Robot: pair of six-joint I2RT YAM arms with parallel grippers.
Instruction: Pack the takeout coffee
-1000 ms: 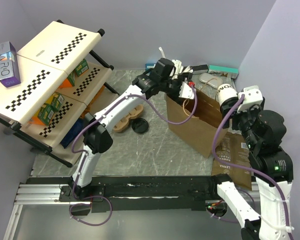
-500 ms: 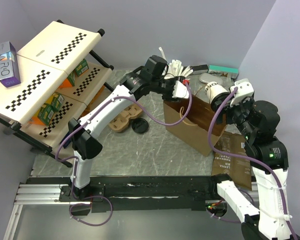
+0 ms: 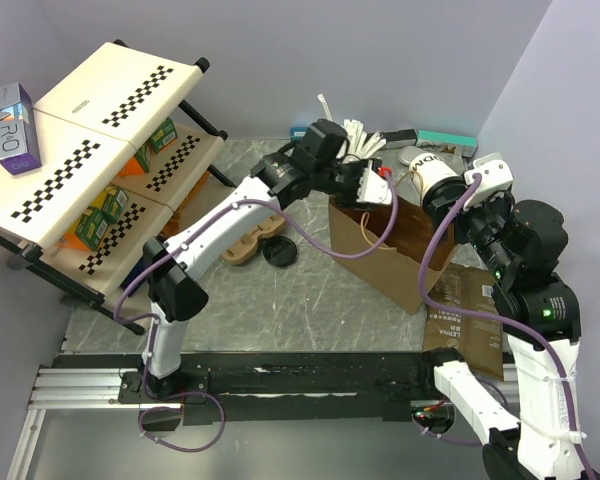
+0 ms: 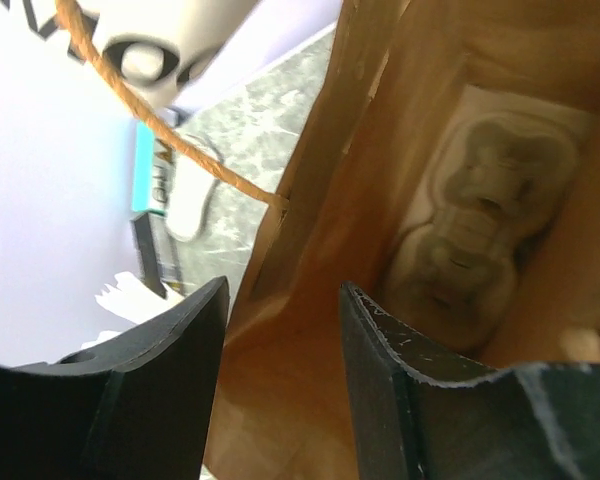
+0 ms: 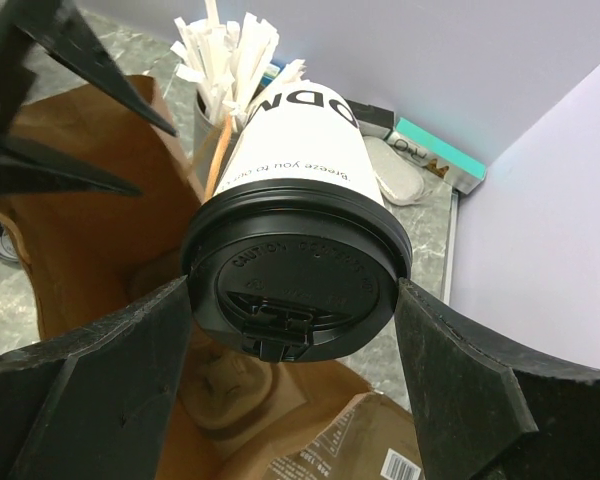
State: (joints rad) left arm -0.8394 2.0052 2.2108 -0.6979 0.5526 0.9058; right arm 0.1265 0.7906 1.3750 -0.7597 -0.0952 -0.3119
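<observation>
The takeout coffee (image 5: 295, 150) is a white paper cup with a black lid (image 5: 295, 285). My right gripper (image 5: 292, 292) is shut on it at the lid, holding it tilted above the open brown paper bag (image 3: 400, 250). From above, the cup (image 3: 440, 178) hangs over the bag's far right corner. My left gripper (image 4: 282, 290) is partly open around the bag's far wall (image 4: 310, 200), one finger inside and one outside. A pulp carrier (image 4: 480, 230) lies at the bottom of the bag.
A dark cup of white sticks (image 3: 355, 135) stands just behind the bag. A second pulp carrier (image 3: 250, 240) and a loose black lid (image 3: 278, 252) lie left of the bag. A checkered shelf rack (image 3: 90, 150) fills the left. A flat printed bag (image 3: 470, 320) lies at right.
My left gripper has started closing on the bag's rim. My right arm has carried the cup a little left, further over the bag's mouth.
</observation>
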